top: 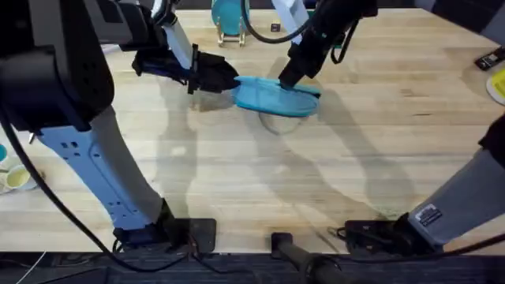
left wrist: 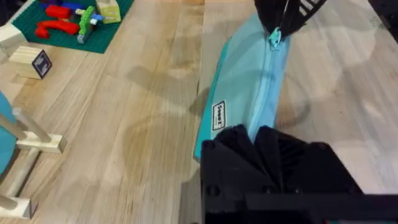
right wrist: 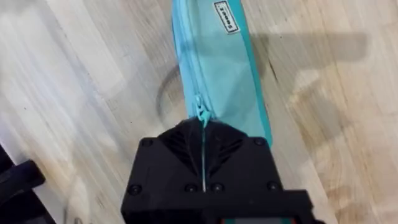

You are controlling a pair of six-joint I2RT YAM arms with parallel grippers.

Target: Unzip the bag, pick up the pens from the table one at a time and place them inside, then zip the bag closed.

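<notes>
1. Overhead view: the light blue soft cloth bag is held up above the big pale wooden table, far from the arm bases and near the middle.
2. The bag is long and thin. Its long way runs from side to side across the table.
3. The left gripper is at the bag's left end. In the left wrist view its black fingers sit over that end of the bag, pinched together on the cloth. It looks like it is holding the bag so it will not move.
4. The right gripper is at the bag's far edge, near its middle. In the right wrist view its fingers are squeezed shut on the small teal zipper pull.
5. The left wrist view shows the same pull pinched by the other arm's black fingers.
6. Ahead of the pull, toward the label, the zipper looks closed. I cannot see the part behind the fingers.
7. I think the step right now is working the zipper. I cannot tell if it is opening or closing.
8. The thing that matters most: the zipper runs along the bag's long way, so the right gripper should pull straight along that line while the left gripper holds the end tight.
9. I cannot spot any pens, so I cannot tell if they are inside.
</notes>
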